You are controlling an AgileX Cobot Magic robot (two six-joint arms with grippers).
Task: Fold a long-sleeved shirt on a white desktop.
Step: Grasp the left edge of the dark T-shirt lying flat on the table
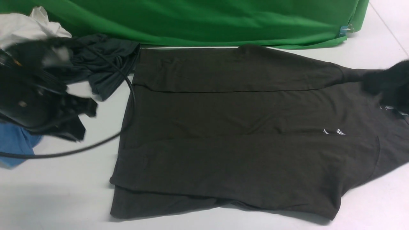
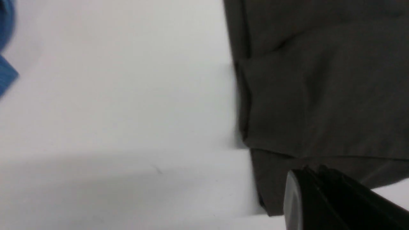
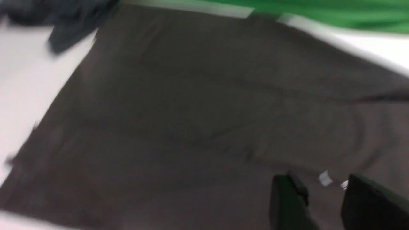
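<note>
Found the large brownish-black knit long-sleeved shirt (image 1: 239,143) flat on the broad matte white desktop (image 1: 64,198), long sides tucked inward. Judged crosswise folds still owed. Caught right gripper (image 3: 322,191) spread, empty, above its neck end; couldn't read blurred left gripper (image 1: 80,121).

This looks like a robot test lab or recording studio rather than a home: a bare white table (image 1: 64,198) backed by a green cloth backdrop (image 1: 204,22) held with a binder clip (image 1: 346,30), a loose black cable (image 1: 131,89) and spare garments (image 1: 105,64) heaped aside.
</note>
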